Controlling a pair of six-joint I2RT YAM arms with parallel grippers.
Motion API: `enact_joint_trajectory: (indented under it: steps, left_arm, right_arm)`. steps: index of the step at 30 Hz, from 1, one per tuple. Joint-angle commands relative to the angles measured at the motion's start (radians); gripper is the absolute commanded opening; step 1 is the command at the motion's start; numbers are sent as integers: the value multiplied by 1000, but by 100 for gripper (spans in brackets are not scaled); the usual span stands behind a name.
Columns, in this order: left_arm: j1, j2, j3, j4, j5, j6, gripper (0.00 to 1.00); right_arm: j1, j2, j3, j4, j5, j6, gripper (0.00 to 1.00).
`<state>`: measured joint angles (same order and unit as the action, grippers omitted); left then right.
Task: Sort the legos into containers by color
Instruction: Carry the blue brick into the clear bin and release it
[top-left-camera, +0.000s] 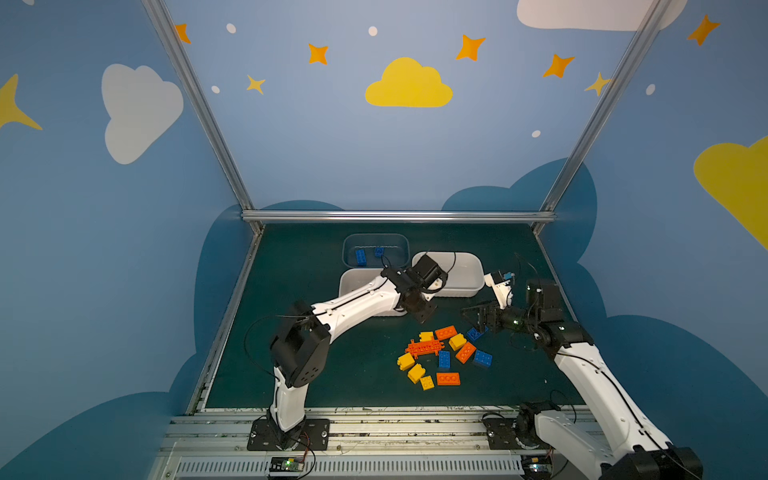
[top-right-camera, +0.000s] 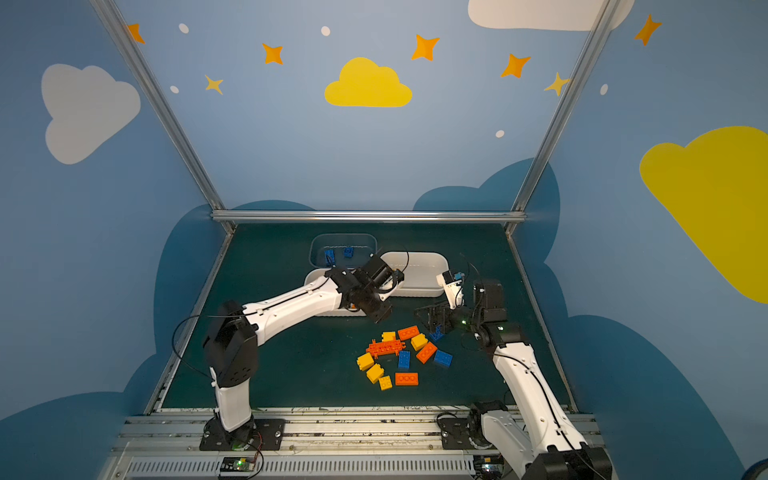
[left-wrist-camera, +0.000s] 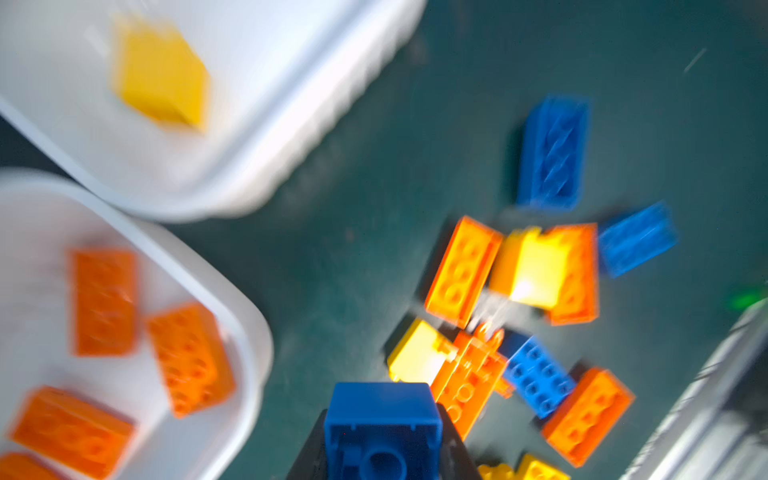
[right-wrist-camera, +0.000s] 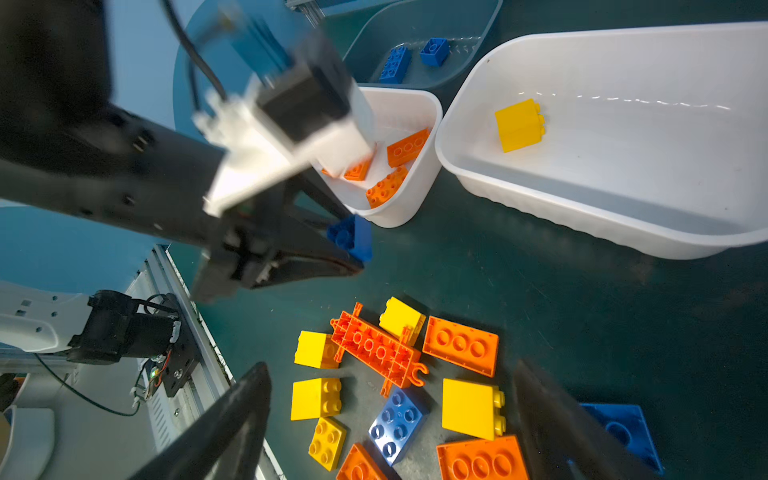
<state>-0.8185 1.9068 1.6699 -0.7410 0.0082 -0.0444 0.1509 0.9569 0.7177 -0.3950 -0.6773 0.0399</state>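
Observation:
My left gripper (top-left-camera: 424, 312) is shut on a small blue brick (left-wrist-camera: 382, 419), held above the mat between the pile and the white tubs; the same brick (right-wrist-camera: 358, 239) shows in the right wrist view. Loose legos (top-left-camera: 444, 357) in orange, yellow and blue lie in a pile around a flat orange lattice piece (right-wrist-camera: 376, 347). Over the pile's right side my right gripper (right-wrist-camera: 395, 415) stands open and holds nothing. The bluish clear tub (top-left-camera: 397, 253) holds two blue bricks. One white tub (right-wrist-camera: 419, 195) holds orange bricks, the other white tub (right-wrist-camera: 623, 174) a yellow brick (right-wrist-camera: 519, 124).
The left arm (top-left-camera: 357, 303) crosses over the tub of orange bricks and hides most of it in both top views. Aluminium rails (top-left-camera: 395, 216) frame the green mat. A blue brick (right-wrist-camera: 623, 432) lies just outside one right finger.

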Motion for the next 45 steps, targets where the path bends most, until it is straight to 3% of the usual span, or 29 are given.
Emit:
enact_joint_trajectory:
  steps: [1,8,13,18,24,28,34,40,45]
  left_arm:
    - [85,-8,69,-75,24,39,30]
    - [296,132,207,28,-15,95,29]
    - [418,276,313,126,-47,59,28]
    - [459,417,440,186,-90,40,28]
    - [486,578,643,100,-179,0,30]
    - [498,623,706,52,-143,-34,34]
    - [493,558,692,-66,-47,-12,66]
    - [476,321,427,-47,68,-24,76]
    - [407,80,148,-21,134,-48,78]
  right_arm:
    - [-4,9,18,32,-30,19,90]
    - [-2,30,26,87,-77,41,90]
    - [3,67,45,100,-112,50,90]
    - [17,112,70,117,-145,76,90]
    - [41,158,108,119,-148,83,90]
    - [43,180,127,108,-143,71,90]
    - [45,192,135,98,-140,56,90]
    - [43,191,128,87,-144,32,90]
    - [42,188,121,78,-144,19,90]
